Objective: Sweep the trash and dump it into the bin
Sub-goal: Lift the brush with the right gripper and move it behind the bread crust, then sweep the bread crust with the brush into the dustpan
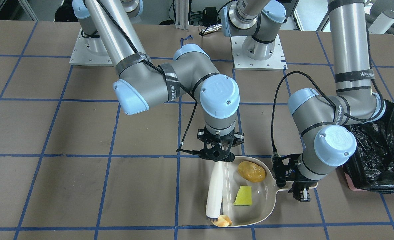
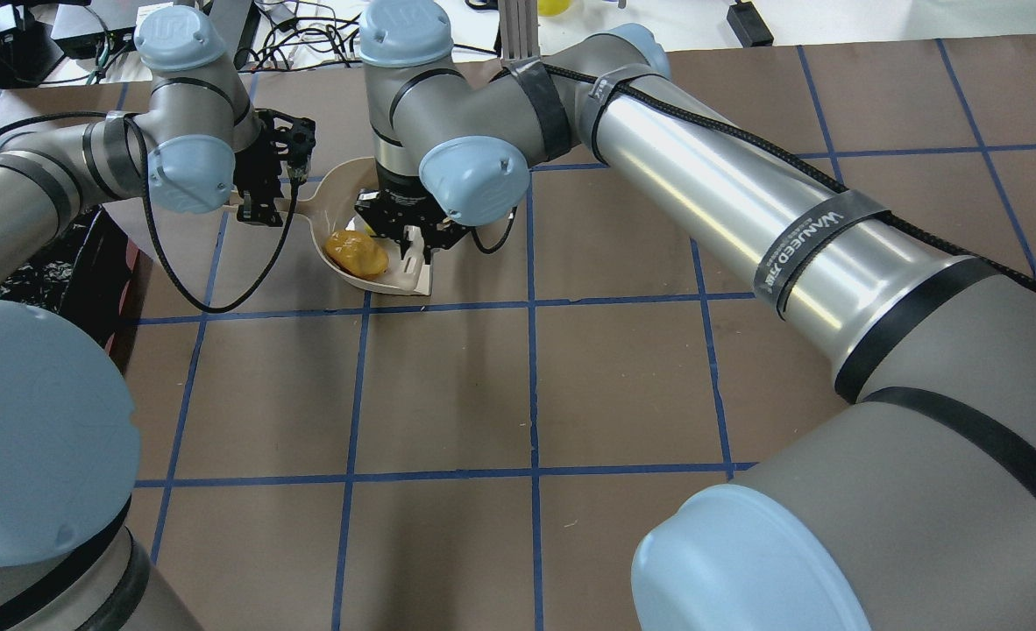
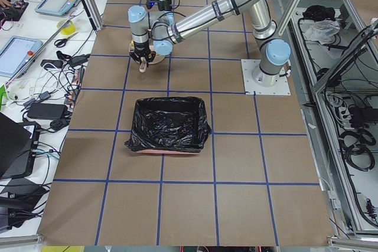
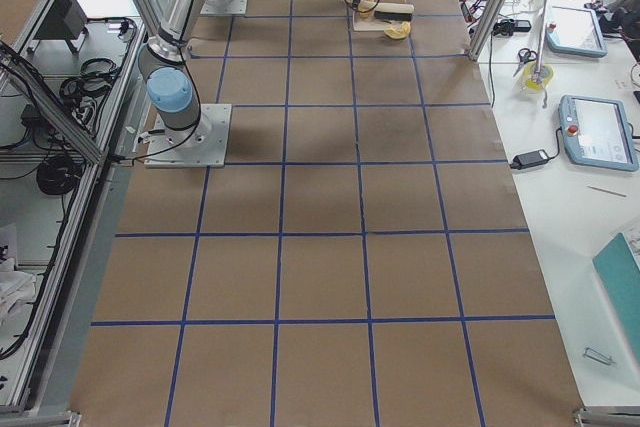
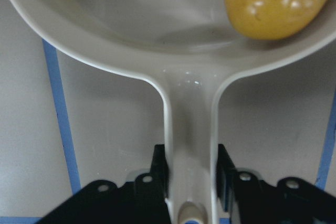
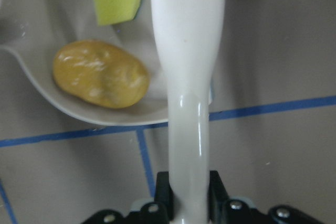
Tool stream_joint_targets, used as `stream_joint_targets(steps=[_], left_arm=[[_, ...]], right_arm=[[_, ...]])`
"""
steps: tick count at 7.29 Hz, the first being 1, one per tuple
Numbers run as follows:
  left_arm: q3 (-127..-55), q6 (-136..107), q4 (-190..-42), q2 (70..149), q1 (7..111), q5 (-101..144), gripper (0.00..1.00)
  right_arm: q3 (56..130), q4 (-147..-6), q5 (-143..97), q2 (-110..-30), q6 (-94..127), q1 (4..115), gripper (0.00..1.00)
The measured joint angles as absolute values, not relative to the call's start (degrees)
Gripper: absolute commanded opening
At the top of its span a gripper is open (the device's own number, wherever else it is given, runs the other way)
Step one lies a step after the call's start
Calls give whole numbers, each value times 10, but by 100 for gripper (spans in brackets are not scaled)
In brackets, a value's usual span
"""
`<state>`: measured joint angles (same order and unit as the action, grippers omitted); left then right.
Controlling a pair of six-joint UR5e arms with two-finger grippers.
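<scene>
L pincer (image 5: pixel 191 182) clenched on dustpan (image 1: pixel 257 204), R pincer (image 6: pixel 189 192) gripping brush (image 1: pixel 215 193), croissant (image 1: pixel 224 220) at bristles, bin (image 1: pixel 380 150) beside L arm

Silver-grey arms (image 1: pixel 110 33) w/ pale-blue caps (image 1: pixel 219 96), black cables (image 2: pixel 207 309), prob. taped bands (image 1: pixel 130 61).

Clearance, dustpan (image 1: pixel 262 200) to bin (image 1: pixel 383 150)
My left wrist (image 1: pixel 333 143) stands between dustpan and bin; brush (image 1: pixel 215 190) bars the pan's right side; table (image 1: pixel 83 186) beyond lies bare.
</scene>
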<state>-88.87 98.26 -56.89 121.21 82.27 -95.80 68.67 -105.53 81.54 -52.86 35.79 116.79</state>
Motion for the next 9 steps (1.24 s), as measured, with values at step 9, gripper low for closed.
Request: stream_joint_targets(steps=[9], left_arm=[[-889, 983, -569, 1214, 823, -962, 0]], right_arm=[[683, -1062, 880, -476, 238, 1133, 0]])
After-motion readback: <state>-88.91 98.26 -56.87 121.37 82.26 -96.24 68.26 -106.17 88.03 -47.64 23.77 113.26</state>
